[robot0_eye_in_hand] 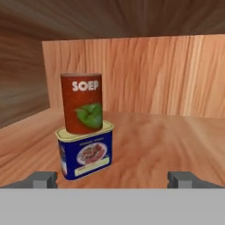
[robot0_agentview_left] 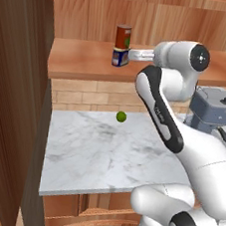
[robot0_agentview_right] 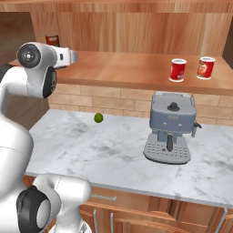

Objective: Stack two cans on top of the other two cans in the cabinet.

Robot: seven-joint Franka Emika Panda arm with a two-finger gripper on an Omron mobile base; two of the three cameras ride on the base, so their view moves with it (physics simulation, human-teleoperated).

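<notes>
the hand (robot0_eye_in_hand: 112, 179) is wide and empty, with the dark red can (robot0_eye_in_hand: 82, 103) stacked upright on the blue tin (robot0_eye_in_hand: 85, 151) just ahead on the cabinet (robot0_eye_in_hand: 167, 140) shelf, slightly left. any careless sideways swing could topple that stack.

cabinet shelf (robot0_agentview_left: 86, 59) carrying blue tin (robot0_agentview_left: 120, 57), two red cans (robot0_agentview_right: 178, 69) far right, marble counter (robot0_agentview_left: 95, 148) with lime (robot0_agentview_left: 121, 116), coffee machine (robot0_agentview_right: 170, 127)
</notes>
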